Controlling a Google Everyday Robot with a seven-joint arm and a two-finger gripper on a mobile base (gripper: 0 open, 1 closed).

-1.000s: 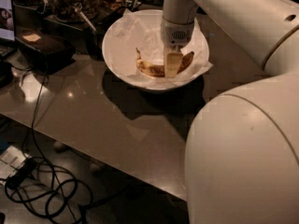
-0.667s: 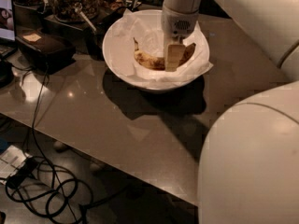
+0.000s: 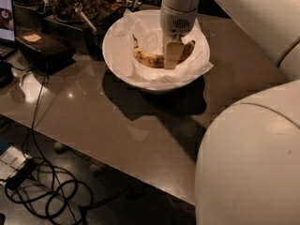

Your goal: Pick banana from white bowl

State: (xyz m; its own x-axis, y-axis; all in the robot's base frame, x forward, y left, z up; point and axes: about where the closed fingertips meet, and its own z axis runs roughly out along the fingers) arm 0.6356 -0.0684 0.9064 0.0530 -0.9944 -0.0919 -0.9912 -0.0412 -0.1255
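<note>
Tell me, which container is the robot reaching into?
The wide white paper-lined bowl holding the brown-spotted yellow banana: the gripper is down inside it. The glass jars behind stand apart.

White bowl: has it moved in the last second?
No. The white bowl keeps the same gap from the black box; the hand is inside it at the banana.

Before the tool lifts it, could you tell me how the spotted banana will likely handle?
The brown-spotted yellow banana looks overripe, so probably soft and easily bruised. Its curve may let it rock in the paper-lined white bowl. The tool sits over its middle.
</note>
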